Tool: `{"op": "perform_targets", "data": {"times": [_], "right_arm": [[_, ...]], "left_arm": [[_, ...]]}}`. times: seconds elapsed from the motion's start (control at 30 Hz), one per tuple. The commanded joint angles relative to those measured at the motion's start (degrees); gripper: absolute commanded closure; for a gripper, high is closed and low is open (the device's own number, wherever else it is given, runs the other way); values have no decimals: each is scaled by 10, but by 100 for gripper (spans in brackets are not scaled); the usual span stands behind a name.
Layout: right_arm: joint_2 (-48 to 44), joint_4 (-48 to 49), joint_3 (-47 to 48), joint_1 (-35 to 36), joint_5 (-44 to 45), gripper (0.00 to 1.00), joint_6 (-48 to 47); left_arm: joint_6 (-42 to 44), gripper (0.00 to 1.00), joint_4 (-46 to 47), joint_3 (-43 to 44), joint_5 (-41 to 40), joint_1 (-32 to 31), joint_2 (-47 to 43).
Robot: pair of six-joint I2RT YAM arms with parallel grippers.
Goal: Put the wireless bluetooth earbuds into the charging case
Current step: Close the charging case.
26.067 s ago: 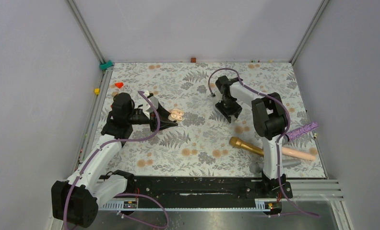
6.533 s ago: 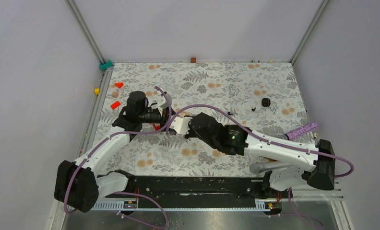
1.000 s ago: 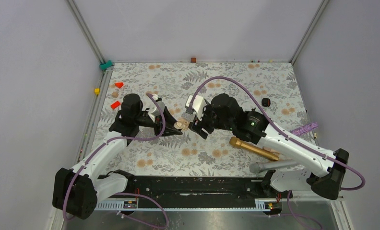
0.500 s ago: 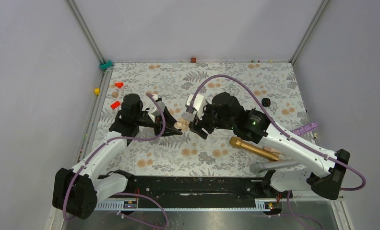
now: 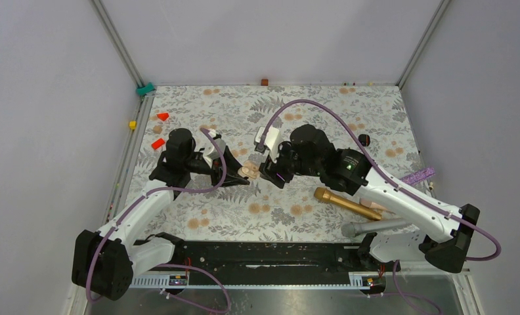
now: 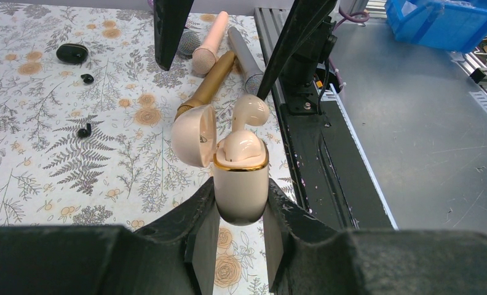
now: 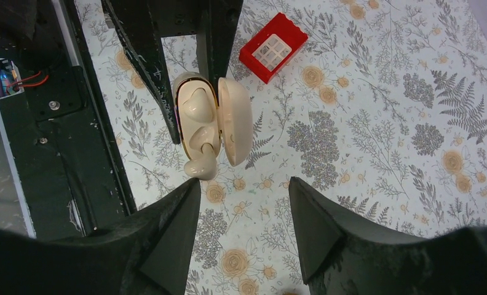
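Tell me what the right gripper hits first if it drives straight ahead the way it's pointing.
Most likely the pale earbud sticking out of the open charging case, just ahead of the open jaws of the right gripper; depth is hard to judge.

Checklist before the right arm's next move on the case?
1. Left gripper shut on charging case: ok.
2. Lid open: ok.
3. First earbud seated in its well: ok.
4. Second earbud fully in: not ok, it sticks up out of the case.
5. Right gripper open, holding nothing: ok.
6. Second earbud lined up with its well: cannot tell.
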Motion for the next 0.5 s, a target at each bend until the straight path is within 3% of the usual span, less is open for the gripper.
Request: {"op": "perform_targets", "data": {"times": [0.0,0.2,0.47], "right_arm": [[7,5,30,-3,-16,38,13],[6,2,22,-3,-45,38,-9],[15,7,28,-3,-15,39,4]], "left_arm": [[15,100,12,2,29,-3,-6],[27,100,-3,5,32,-4,-6],[41,100,-17,7,36,-6,-4]]}}
